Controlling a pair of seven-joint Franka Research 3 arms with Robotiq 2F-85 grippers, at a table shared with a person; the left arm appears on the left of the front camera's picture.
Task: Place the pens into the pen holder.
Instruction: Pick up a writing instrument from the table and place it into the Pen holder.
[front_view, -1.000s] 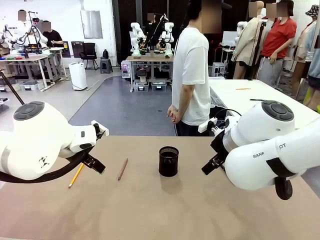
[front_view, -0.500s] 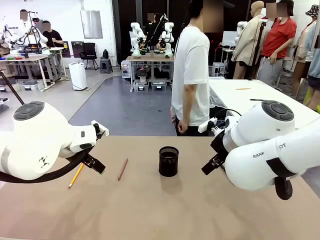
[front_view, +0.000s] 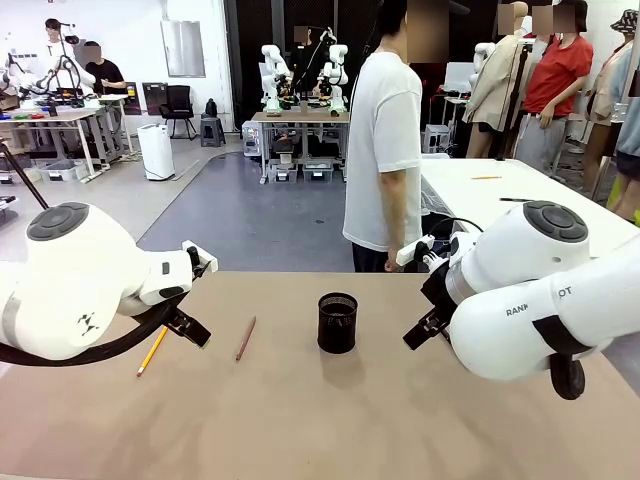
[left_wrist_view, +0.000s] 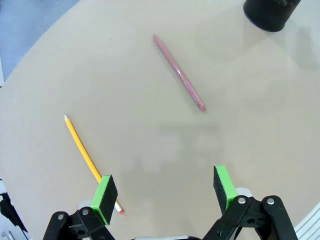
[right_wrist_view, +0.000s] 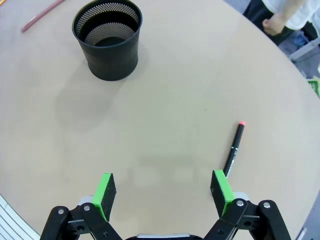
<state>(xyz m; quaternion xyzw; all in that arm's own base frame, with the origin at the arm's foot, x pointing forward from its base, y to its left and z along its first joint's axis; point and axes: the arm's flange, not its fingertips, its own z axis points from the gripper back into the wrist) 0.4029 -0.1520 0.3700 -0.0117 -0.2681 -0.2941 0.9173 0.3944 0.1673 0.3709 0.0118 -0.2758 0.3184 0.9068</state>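
Black holder (front_view: 337, 325) upright, yellow pen (left_wrist_view: 82, 150), brown pen (left_wrist_view: 179, 73) under left gripper (left_wrist_view: 164, 185), black pen (right_wrist_view: 234, 147) by right gripper (right_wrist_view: 163, 187), both jaws released.

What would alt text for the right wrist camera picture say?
The open, green-padded right gripper hovers above a tan table, holding nothing. A black mesh pen holder stands farther off; a black pen with a red tip lies close to the gripper.
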